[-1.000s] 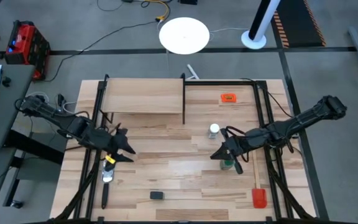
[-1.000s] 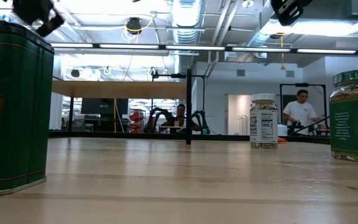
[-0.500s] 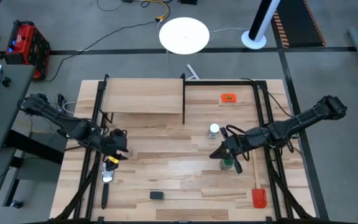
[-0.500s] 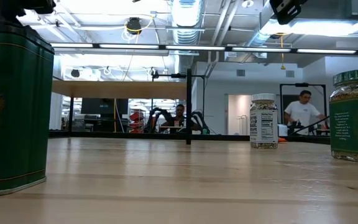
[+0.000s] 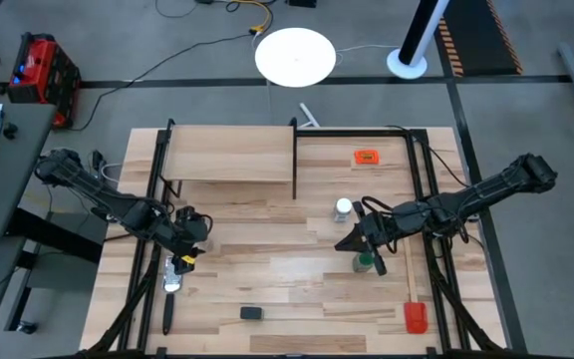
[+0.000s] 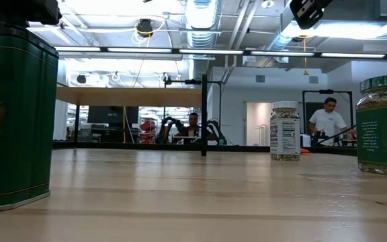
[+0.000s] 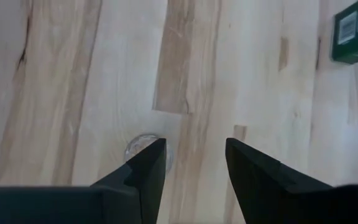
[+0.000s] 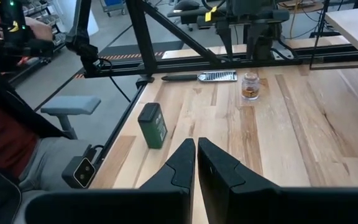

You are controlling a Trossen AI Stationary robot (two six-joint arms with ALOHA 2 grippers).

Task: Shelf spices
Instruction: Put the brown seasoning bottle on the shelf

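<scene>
My left gripper [image 5: 193, 241] [image 7: 194, 146] hangs open over the table's left side, fingers pointing down at bare wood. The brownish jar [image 5: 172, 277] [image 8: 249, 86] stands just farther from the near edge than the gripper. The dark green, nearly black tin [image 5: 252, 313] [image 6: 12, 114] [image 7: 355, 28] stands by the near edge. My right gripper [image 5: 347, 243] [image 8: 196, 146] is shut and hovers beside the green-lidded jar [image 5: 365, 263] [image 6: 385, 124]. The clear jar with white lid [image 5: 343, 208] [image 6: 285, 131] stands farther back. The shelf [image 5: 229, 155] sits at the far left.
A flat orange tag [image 5: 367, 157] lies at the far right. The red-headed spatula [image 5: 414, 299] lies along the right edge. Black frame bars [image 5: 295, 160] border the shelf and table sides. Open wood lies between the two grippers. People show in the room beyond.
My left gripper has drawn back a little toward the table's left edge and tipped its fingers downward. The jars and the tin have stayed where they were.
</scene>
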